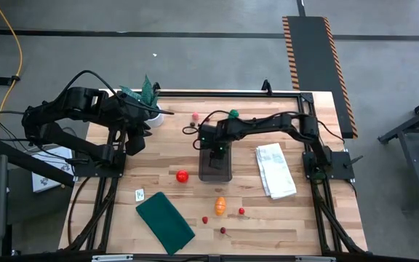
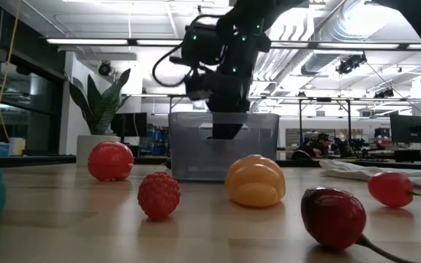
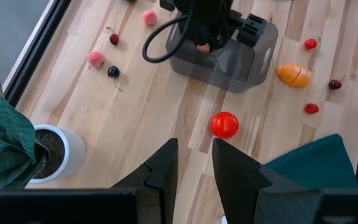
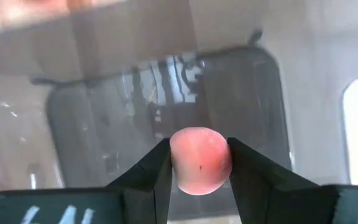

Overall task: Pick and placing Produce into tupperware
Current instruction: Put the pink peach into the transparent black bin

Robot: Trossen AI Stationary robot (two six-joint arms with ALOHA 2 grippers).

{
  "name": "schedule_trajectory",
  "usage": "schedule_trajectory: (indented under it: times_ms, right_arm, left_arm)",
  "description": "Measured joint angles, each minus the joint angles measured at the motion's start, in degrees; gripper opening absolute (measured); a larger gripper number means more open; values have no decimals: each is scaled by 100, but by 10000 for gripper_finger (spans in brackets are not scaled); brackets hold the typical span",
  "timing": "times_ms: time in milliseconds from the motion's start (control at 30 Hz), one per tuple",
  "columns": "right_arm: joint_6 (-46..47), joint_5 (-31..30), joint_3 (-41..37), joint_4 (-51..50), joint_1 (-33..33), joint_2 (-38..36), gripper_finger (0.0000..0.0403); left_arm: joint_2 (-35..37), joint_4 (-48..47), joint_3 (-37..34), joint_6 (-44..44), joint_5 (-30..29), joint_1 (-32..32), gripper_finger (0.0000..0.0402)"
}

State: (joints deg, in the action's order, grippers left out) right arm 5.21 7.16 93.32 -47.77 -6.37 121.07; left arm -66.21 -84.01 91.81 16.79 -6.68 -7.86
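The right claw (image 4: 199, 163) pinches a pink produce piece (image 4: 200, 159) directly over the tupperware (image 1: 214, 169) at mid-surface, poised for a clean drop inside; the left claw (image 3: 194, 163), fingers slightly parted and empty, waits beside the potted plant (image 1: 145, 98).

Grey concrete floor (image 1: 195, 18) surrounds the table; ceiling strip lights (image 2: 115, 42) glow overhead.
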Motion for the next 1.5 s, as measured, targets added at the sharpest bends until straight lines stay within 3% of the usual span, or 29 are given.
schedule_trajectory:
  times_ms: [1000, 1500]
  right_arm:
    - [35, 22, 15, 63, -9, 253, 115]
    - [27, 265, 14, 22, 2, 229, 180]
  left_arm:
    - [0, -15, 0, -2, 2, -2, 90]
    - [0, -15, 1, -2, 2, -1, 90]
